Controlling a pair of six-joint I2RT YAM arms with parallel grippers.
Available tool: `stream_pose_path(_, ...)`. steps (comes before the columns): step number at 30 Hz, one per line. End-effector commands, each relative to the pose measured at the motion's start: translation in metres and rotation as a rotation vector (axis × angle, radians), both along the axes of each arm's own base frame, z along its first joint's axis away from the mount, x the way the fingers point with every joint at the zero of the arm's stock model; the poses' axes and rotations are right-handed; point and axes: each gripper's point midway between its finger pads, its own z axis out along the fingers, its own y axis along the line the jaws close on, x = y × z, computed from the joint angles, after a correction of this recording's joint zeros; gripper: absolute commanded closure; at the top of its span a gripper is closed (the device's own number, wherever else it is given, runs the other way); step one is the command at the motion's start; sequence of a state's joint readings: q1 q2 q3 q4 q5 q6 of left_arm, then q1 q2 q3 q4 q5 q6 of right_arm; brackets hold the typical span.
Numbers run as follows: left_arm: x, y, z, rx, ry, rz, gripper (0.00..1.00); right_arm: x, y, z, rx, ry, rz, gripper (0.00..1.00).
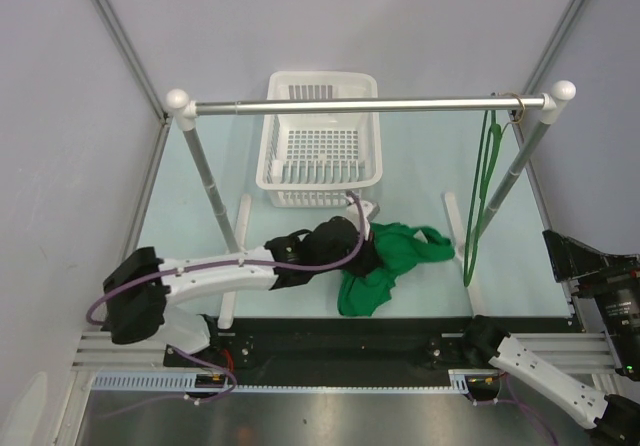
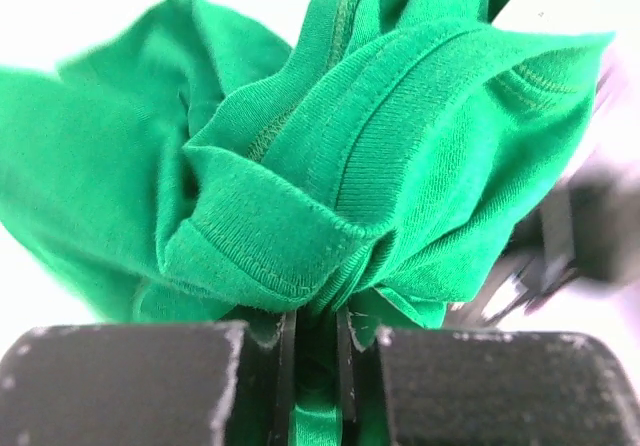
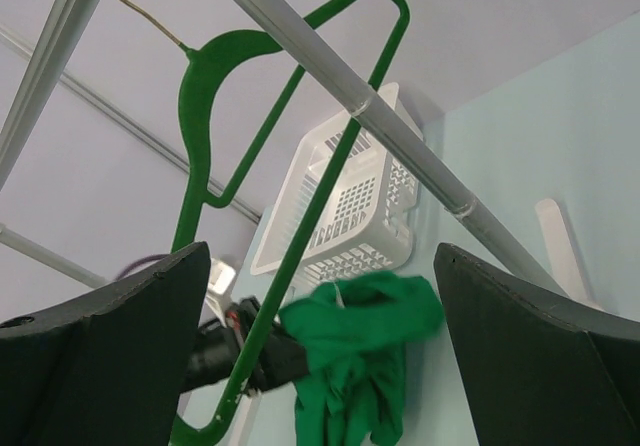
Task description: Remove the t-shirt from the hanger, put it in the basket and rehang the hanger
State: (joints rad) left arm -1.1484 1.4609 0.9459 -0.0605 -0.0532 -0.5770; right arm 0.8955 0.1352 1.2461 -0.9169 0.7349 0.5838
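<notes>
My left gripper (image 2: 318, 351) was clamped on the bright green cloth t-shirt (image 2: 330, 166), which trailed rightward; the thin green hanger (image 1: 481, 191) hung bare, nearer my open right gripper (image 3: 322, 296).

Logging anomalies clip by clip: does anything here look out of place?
Nothing damaged or spilled. The t-shirt is a crumpled wad pinched in the left gripper, and the hanger hangs bare at the right end of the rail.

Top view: we look steeply down on the t-shirt (image 1: 385, 261) from above and behind. Left wrist: pressed against it. Right wrist: high, looking across and down, well apart from it. All three share it.
</notes>
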Motion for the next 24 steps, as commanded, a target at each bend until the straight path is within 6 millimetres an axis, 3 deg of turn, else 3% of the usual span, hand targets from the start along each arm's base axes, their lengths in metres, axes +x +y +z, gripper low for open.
stream_pose_path(1, 0.057, 0.001, 0.114, -0.395, -0.092, 0.307, 1.0, -0.003, -0.006, 0.007, 0.04, -0.015, -0.005, 0.01)
stream_pose_path(6, 0.103, 0.029, 0.177, -0.651, -0.154, 0.528, 0.99, -0.004, -0.005, 0.007, 0.047, -0.016, 0.002, 0.01)
stream_pose_path(12, 0.135, 0.059, 0.241, -0.867, -0.329, 0.641, 1.0, -0.005, -0.006, 0.008, 0.053, -0.02, 0.009, 0.01)
stream_pose_path(17, 0.175, 0.095, 0.248, -0.937, -0.369, 0.818, 1.0, -0.007, -0.007, 0.005, 0.059, -0.016, 0.009, 0.01)
stream_pose_path(22, 0.214, 0.11, 0.218, -0.897, -0.3, 0.986, 1.0, -0.005, -0.005, 0.002, 0.06, -0.007, 0.012, 0.01)
stream_pose_path(24, 0.224, 0.11, 0.216, -0.89, -0.292, 1.012, 1.0, -0.005, -0.005, 0.003, 0.06, -0.009, 0.013, 0.01)
